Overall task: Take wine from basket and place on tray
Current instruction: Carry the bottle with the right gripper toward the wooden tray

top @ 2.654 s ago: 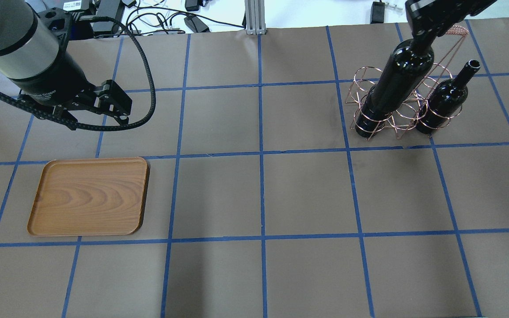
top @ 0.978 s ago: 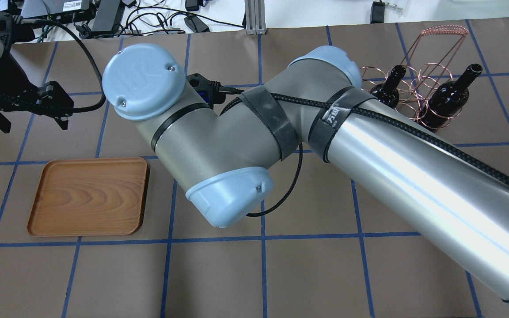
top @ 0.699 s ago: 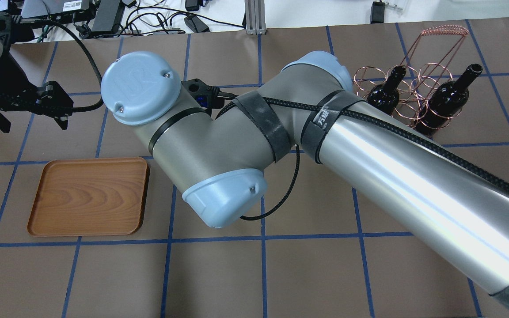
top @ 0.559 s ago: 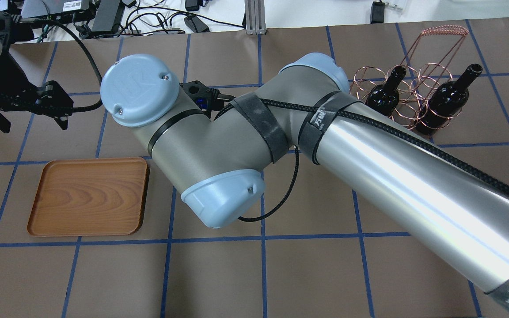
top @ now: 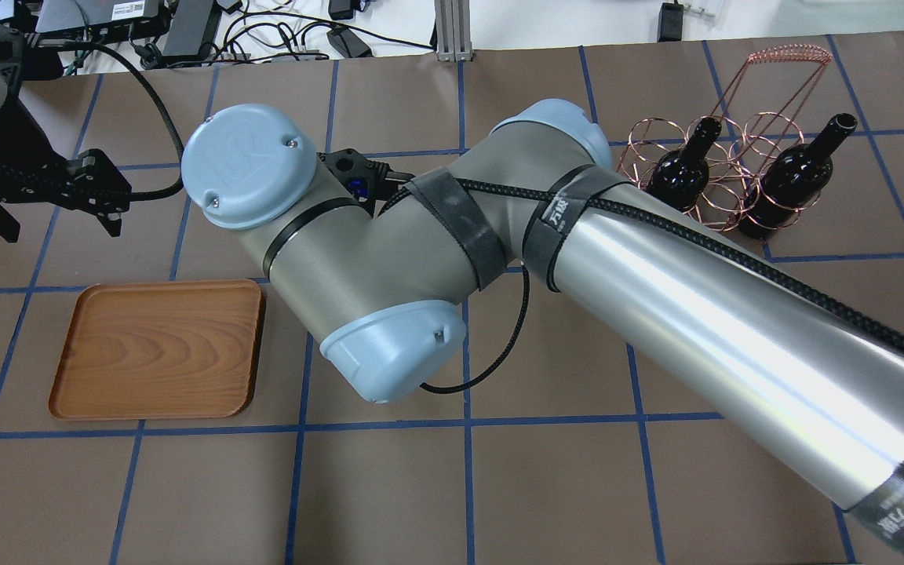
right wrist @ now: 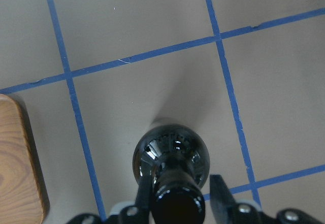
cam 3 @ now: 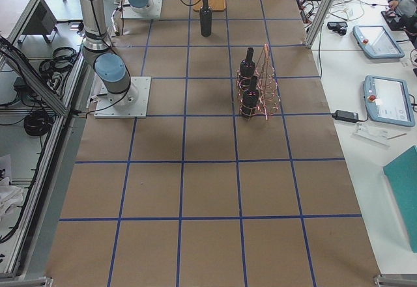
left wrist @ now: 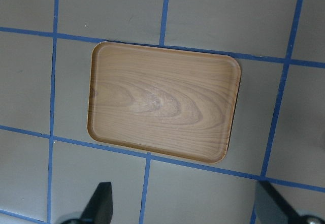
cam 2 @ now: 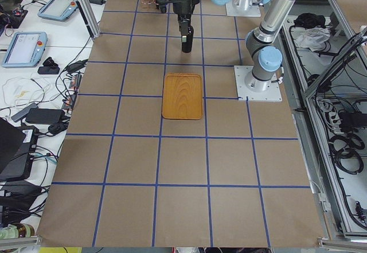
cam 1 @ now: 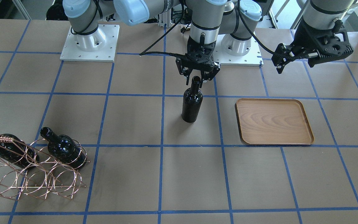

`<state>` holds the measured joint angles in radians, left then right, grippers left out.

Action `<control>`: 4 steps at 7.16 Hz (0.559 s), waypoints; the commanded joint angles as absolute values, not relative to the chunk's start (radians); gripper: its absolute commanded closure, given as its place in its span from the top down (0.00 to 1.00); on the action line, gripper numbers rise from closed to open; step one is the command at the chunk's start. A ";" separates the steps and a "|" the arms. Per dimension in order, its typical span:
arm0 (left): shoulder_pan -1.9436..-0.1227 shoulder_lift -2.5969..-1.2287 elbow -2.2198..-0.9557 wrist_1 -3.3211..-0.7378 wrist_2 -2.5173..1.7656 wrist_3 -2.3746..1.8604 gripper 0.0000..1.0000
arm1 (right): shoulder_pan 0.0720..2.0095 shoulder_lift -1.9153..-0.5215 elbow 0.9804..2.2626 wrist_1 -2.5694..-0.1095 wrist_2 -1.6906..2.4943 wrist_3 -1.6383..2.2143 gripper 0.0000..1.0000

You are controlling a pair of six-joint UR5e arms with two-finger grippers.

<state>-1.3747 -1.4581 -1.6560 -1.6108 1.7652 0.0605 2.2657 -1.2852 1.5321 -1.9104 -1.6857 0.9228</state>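
Brown paper (cam 1: 135,118) ruled with blue tape covers the whole table. In the front-facing view the wine (cam 1: 192,104) stands upright at mid-table, long axis vertical and mouth up, with bare paper all round its base. The right gripper (cam 1: 198,80) hangs over it, its fingers straddling the top of the neck. The tray (cam 1: 272,121) lies flat to the right of the wine in that view, apart from it, its whole grain showing. The left gripper (cam 1: 294,66) hovers beyond the tray's far edge, spread wide and holding nothing. The basket (cam 1: 39,183) sits at the near left, well apart, and two other bottles (cam 1: 62,146) stand in its rings, necks up. That makes three bottles, one tray and one basket. From overhead, the right arm (top: 656,314) spans the middle and hides the wine and its gripper, and the tray has free paper on every side. Both side views show the wine as a dark upright post between basket and tray, nearer the tray. The left wrist camera frames the whole tray between two widely parted fingertips. The right wrist camera looks down on the bottle's mouth. One finger overlaps the neck's edge and the other shows a thin gap, so the jaws are slightly parted, not clamped.
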 commanded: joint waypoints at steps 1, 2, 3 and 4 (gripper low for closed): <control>-1.374 -1.465 -1.660 -1.608 1.759 0.060 1.00 | 2.264 -1.282 1.531 -1.905 -1.677 0.919 1.00; -1.374 -1.463 -1.660 -1.615 1.773 0.060 1.00 | 2.258 -1.290 1.519 -1.908 -1.671 0.911 1.00; -1.374 -1.462 -1.657 -1.612 1.775 0.060 1.00 | 2.240 -1.305 1.497 -1.910 -1.652 0.907 1.00; -1.373 -1.479 -1.649 -1.612 1.767 0.060 1.00 | 2.211 -1.318 1.491 -1.904 -1.661 0.806 1.00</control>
